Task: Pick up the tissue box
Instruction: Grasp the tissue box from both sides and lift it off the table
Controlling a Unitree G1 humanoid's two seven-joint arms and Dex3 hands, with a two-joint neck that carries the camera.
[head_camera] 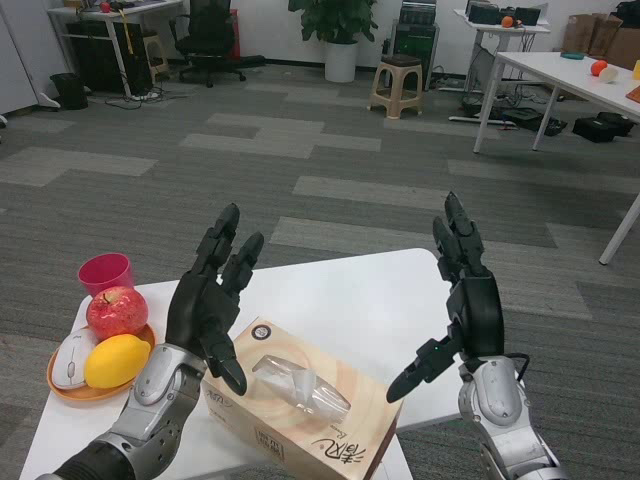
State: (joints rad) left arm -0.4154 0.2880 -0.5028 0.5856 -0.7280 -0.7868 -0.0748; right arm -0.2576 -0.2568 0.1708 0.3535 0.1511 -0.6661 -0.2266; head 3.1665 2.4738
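head view: both hands' fingers spread, empty, left hand (208, 312) and right hand (468, 300) flanking tissue box (300, 405).

White table (350, 290) with rounded corners, standing on grey carpeted floor (330, 150). Lying on it near the front edge: tan tissue box (300, 415), turned at an angle, clear plastic slot on top. Well to the left of the box: orange plate (62, 388), at the table's left edge. Just behind the plate: pink cup (105, 272), upright.
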